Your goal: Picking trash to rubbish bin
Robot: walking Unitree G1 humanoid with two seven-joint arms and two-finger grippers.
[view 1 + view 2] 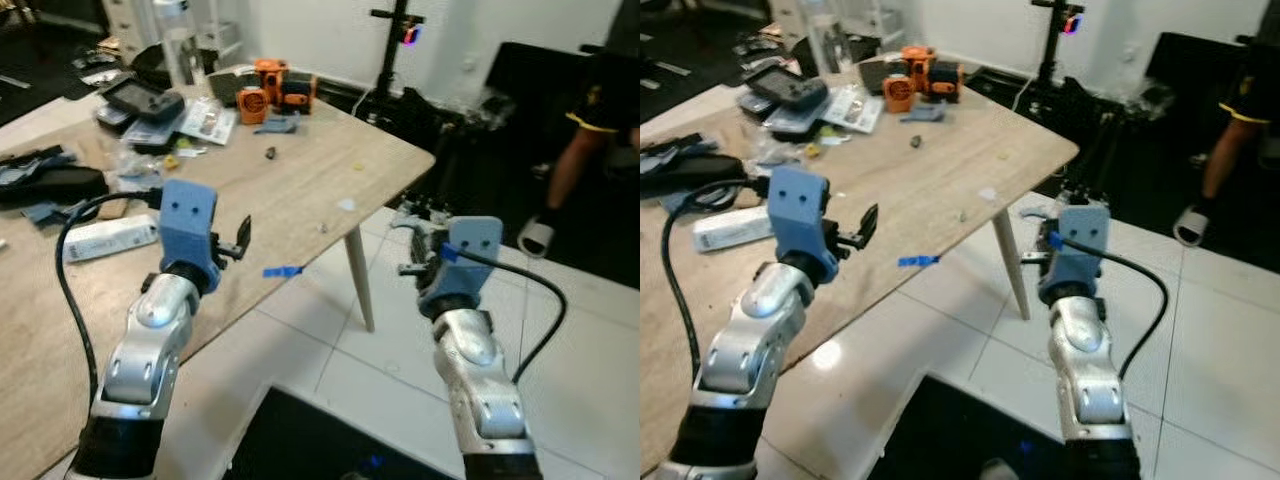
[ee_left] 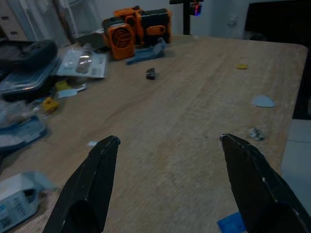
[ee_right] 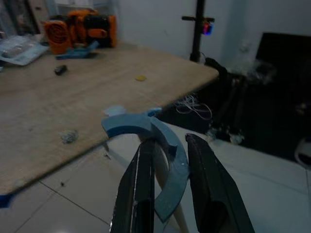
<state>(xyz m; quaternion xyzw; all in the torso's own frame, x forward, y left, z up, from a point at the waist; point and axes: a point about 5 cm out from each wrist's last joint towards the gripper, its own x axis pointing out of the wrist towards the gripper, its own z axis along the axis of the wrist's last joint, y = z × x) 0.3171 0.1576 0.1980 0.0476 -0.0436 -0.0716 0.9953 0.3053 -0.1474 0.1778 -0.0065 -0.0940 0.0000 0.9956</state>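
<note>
On the left, the left claw (image 2: pixel 167 165) is held wide open over the wooden bench (image 1: pixel 300 190), and nothing is gripped in it. Small bits of trash lie just ahead of it: a blue scrap (image 1: pixel 282 271) at the near edge, a grey crumb (image 2: pixel 256 133) and a pale flat bit (image 2: pixel 263 101) farther on toward the bench's right edge. The blue scrap is closest to this claw, and its long side lies at a slant to the bench edge.

On the right, the right claw (image 3: pixel 170 160) is held out past the bench, over the white floor (image 1: pixel 590 330). A curved blue piece (image 3: pixel 150 128) is pinched between its 2 fingers. This piece is probably meant for the bin.
</note>
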